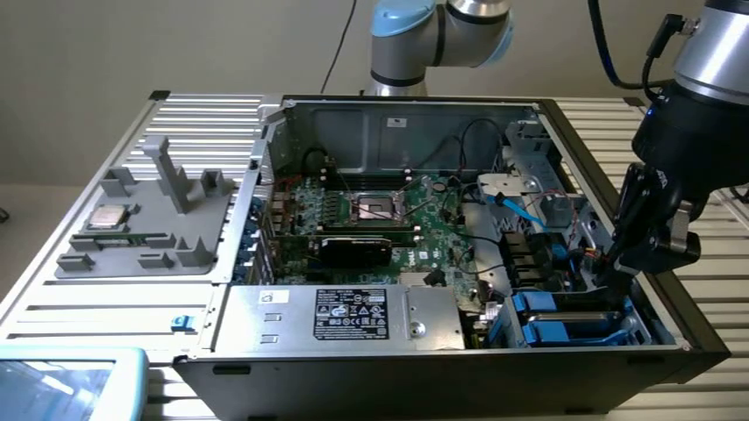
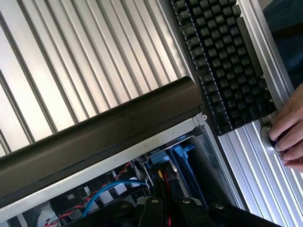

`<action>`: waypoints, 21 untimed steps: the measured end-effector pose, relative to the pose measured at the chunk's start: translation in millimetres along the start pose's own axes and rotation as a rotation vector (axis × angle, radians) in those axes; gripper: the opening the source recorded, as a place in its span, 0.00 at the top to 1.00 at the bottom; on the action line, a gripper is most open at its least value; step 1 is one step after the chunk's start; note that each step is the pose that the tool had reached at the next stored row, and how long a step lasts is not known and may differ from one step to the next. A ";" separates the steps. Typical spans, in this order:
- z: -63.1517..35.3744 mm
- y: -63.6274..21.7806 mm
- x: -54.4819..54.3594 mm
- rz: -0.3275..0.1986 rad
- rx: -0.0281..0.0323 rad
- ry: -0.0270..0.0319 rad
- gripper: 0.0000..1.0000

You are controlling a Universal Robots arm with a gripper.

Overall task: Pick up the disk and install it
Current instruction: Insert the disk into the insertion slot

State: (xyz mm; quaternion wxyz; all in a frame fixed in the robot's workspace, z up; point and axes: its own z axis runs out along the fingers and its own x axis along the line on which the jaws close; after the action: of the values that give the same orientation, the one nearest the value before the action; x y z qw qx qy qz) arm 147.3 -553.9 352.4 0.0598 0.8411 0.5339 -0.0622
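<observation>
Presently the gripper [image 1: 616,282], jaws nearly together, stands in the drive bay [image 1: 504,323]; the disk [image 1: 567,331] lies just beneath it, lengthwise across the case [image 1: 445,377].

Table [image 1: 105,307] ribbed matt aluminium; case rim [image 2: 94,132] smooth satin-black; keyboard [image 2: 222,61] matt black plastic; disk [image 1: 562,331] rails glossy blue plastic.

the exterior view is looking down at a slant from a little apart, taking in the whole open computer case [image 1: 410,377] and the ribbed surface [image 1: 199,114] around it. the wrist view is looking steeply down from very near, over the case's black wall [image 2: 94,137] to a keyboard [image 2: 222,61]. both are showing the corner with blue bays [image 1: 550,331], beside the pincer [image 1: 620,276].
</observation>
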 end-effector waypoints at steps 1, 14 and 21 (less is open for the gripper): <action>0.0 0.0 0.0 0.000 0.0000 0.0000 0.85; -2.8 -3.9 8.0 0.004 -0.0442 -0.0949 0.85; -5.4 -7.4 15.3 0.008 -0.0837 -0.1797 0.85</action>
State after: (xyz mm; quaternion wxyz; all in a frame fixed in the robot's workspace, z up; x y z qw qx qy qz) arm 147.3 -536.3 355.0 0.1428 0.8311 0.5251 -0.1147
